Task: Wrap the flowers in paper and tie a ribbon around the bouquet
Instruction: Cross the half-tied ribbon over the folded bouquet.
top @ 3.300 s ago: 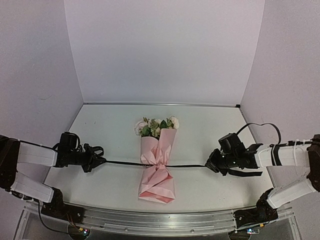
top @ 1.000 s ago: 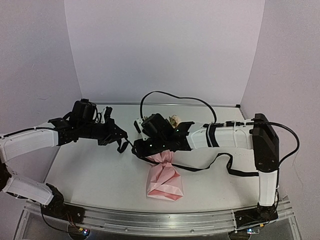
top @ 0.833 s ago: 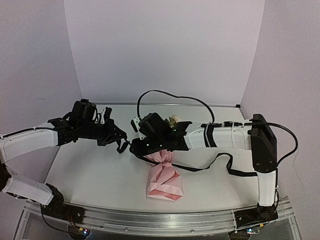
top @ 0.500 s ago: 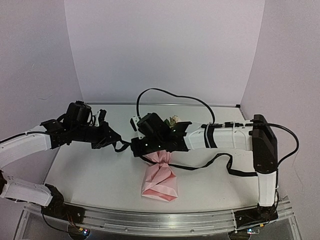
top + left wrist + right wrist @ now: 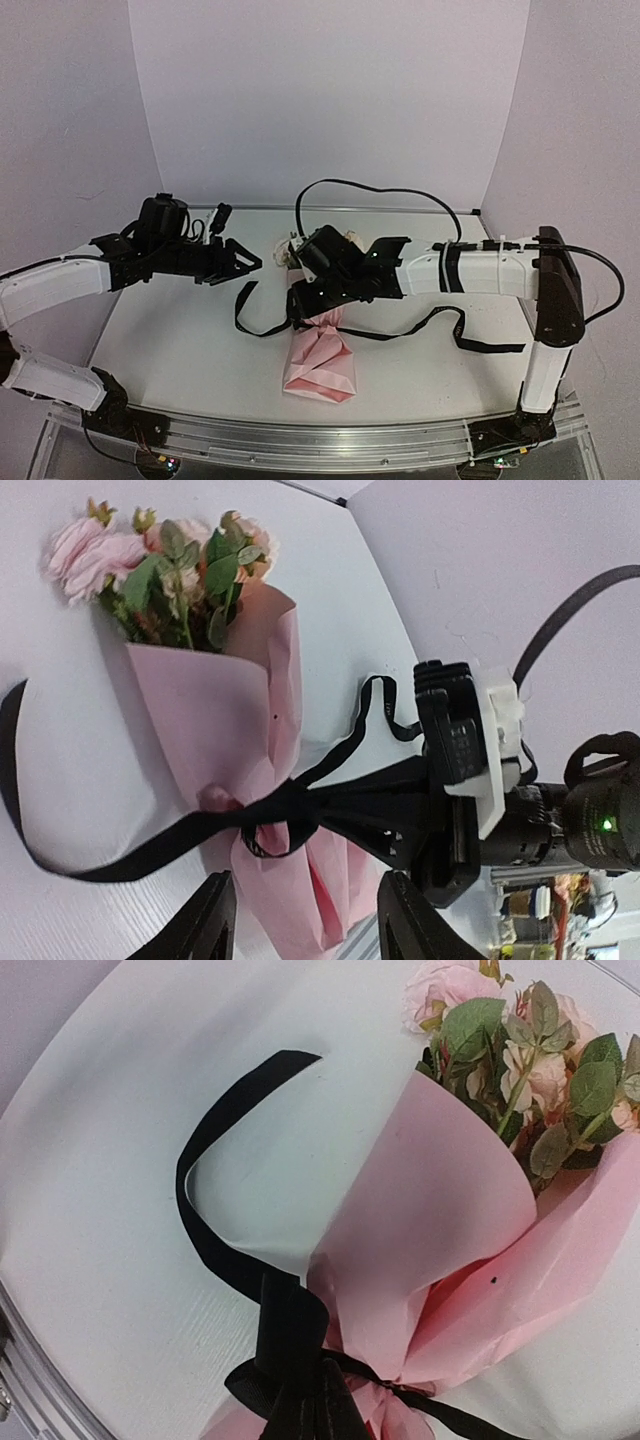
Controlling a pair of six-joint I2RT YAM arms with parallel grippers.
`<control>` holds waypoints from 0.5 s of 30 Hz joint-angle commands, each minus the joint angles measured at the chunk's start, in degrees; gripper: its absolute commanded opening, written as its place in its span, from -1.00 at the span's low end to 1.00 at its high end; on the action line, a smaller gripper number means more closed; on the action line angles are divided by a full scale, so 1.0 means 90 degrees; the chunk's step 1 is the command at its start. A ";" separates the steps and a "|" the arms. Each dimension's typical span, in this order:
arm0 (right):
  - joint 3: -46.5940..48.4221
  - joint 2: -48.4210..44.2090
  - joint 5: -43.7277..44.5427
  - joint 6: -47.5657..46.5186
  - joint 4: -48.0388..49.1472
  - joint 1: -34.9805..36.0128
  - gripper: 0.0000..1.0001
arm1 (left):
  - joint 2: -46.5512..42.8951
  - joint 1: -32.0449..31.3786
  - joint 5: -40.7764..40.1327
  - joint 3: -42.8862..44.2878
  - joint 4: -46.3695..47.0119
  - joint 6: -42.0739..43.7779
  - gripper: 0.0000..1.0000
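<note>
The bouquet lies on the table: pink paper (image 5: pixel 320 355) in a cone around the flowers (image 5: pixel 284 252), heads pointing away from me. A black ribbon (image 5: pixel 246 308) circles its waist, and one loose end curls on the table to the left. My right gripper (image 5: pixel 300 300) is shut on the ribbon at the waist, where it shows as a dark loop (image 5: pixel 290 1320) beside the paper (image 5: pixel 450 1210). My left gripper (image 5: pixel 240 262) hangs open to the left of the flowers (image 5: pixel 170 570), holding nothing. Its fingers (image 5: pixel 205 920) frame the paper (image 5: pixel 215 720) and the ribbon (image 5: pixel 150 845).
A black cable (image 5: pixel 380 190) arcs over my right arm, and the ribbon's other end lies on the table (image 5: pixel 170 350) on the right. A metal rail (image 5: pixel 320 440) runs along the near edge. Pale walls stand at the back and both sides.
My left gripper has opened and let go of the ribbon end, which now lies curled on the table. My right gripper stayed on the ribbon and shifted slightly right.
</note>
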 commanded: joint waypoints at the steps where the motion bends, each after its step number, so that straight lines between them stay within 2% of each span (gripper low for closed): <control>1: 0.0050 -0.0431 0.0421 -0.0255 -0.0298 -0.0002 -1.00 | 0.1059 0.0004 0.0698 0.0327 0.1380 0.1162 -0.02; 8: -0.0275 -0.0714 0.0760 -0.0215 -0.0213 -0.0017 -1.00 | 0.1661 -0.0095 0.1535 -0.0739 0.3843 0.1037 0.03; 15: -0.0481 -0.0782 0.0929 0.0184 0.0063 -0.0100 -1.00 | 0.2012 -0.0558 0.1058 -0.0838 0.4326 0.1161 0.03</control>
